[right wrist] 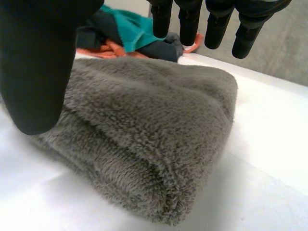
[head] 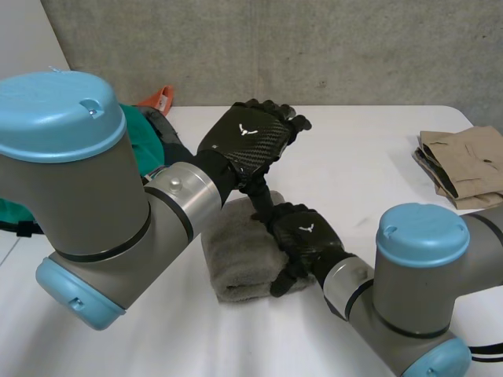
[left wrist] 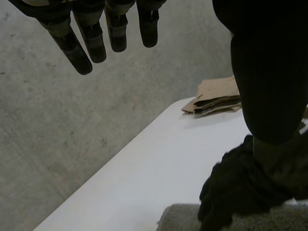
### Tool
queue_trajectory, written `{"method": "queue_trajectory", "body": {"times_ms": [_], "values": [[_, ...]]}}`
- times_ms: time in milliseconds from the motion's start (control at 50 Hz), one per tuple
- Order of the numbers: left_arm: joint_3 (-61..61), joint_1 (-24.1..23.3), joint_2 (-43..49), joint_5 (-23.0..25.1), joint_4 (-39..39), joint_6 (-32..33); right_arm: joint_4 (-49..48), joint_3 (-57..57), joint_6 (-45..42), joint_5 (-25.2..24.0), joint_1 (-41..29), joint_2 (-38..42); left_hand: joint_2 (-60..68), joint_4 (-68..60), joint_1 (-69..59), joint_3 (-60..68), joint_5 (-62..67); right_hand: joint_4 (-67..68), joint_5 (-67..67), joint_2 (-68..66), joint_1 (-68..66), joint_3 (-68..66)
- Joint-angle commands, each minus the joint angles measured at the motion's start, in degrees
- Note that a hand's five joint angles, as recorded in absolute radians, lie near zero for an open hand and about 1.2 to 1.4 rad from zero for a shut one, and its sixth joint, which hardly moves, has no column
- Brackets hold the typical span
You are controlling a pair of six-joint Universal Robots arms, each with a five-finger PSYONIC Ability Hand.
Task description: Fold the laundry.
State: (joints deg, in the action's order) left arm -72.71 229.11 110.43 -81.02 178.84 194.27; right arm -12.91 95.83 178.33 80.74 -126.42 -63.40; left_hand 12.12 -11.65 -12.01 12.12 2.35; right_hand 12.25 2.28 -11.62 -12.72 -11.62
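While the grey towel [head: 238,259] is lying folded, the right hand [head: 305,236] is hanging at its right edge, fingers spread. The left hand [head: 247,143] is hovering beyond it, fingers straight.

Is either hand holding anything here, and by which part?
Nothing is held. The left hand is open above the table; the right hand is open over one end of the towel, not gripping it.
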Motion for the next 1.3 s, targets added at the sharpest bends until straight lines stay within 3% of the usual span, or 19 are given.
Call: {"method": "queue_trajectory", "body": {"times_ms": [20, 240, 440, 760, 820, 840, 900, 1060, 1300], "values": [[0.5, -0.4, -0.5, 0.3, -0.1, 0.0, -1.4, 1.2, -11.8, 1.3, -3.5, 0.6, -2.1, 1.6, 2.0, -2.1, -2.4, -2.3, -2.3, 1.6, 2.7, 1.6], [0.6, -0.7, -0.8, 0.3, -0.5, -0.3, -11.0, 1.9, -22.0, 9.4, -7.7, 5.4, -2.1, 1.6, 2.0, -2.1, -2.4, -2.3, -2.3, 1.6, 2.7, 1.6], [0.3, -0.3, -0.9, 0.3, -0.5, -0.3, -16.8, 0.6, -27.2, 10.8, -7.9, 8.7, -2.1, 1.6, 2.0, -2.1, -2.4, 2.0, 1.9, -2.6, -1.5, -2.6], [0.0, 0.5, -1.9, 0.3, -1.3, -1.4, -21.9, -5.6, -29.7, 12.2, -7.3, 11.6, -2.1, 1.6, 2.0, -2.1, -2.4, 38.8, 38.8, -39.4, -38.3, -39.4], [0.0, 0.6, -2.0, 0.4, -1.3, -1.6, -22.3, -7.8, -29.6, 12.0, -6.9, 12.9, -2.1, 1.6, 2.0, -2.1, -2.4, 49.0, 49.0, -49.6, -48.5, -49.6], [0.0, 0.7, -2.1, 0.4, -1.3, -1.7, -22.2, -8.9, -29.6, 12.2, -6.8, 13.6, -2.1, 1.6, 2.0, -2.1, -2.4, 65.4, 65.3, -66.0, -64.9, -66.0], [0.1, 1.0, -2.2, 0.5, -1.3, -1.8, -21.7, -10.5, -29.5, 12.3, -6.4, 14.4, -2.1, 1.6, 2.0, -2.1, -2.4, 67.7, 67.7, -68.4, -67.3, -68.4], [1.4, 2.2, -4.0, 0.9, -1.6, -2.0, -19.0, -15.1, -25.5, 12.1, -2.3, 9.9, -2.1, 1.6, 2.0, -2.1, -2.4, 67.7, 67.7, -68.4, -67.3, -68.4], [8.3, 2.3, -3.6, 1.3, -4.0, -3.1, -9.5, -32.3, -21.3, 9.2, 12.2, 7.6, -2.1, 1.6, 2.0, -2.1, -2.4, 67.7, 67.7, -68.4, -67.3, -68.4]]}}
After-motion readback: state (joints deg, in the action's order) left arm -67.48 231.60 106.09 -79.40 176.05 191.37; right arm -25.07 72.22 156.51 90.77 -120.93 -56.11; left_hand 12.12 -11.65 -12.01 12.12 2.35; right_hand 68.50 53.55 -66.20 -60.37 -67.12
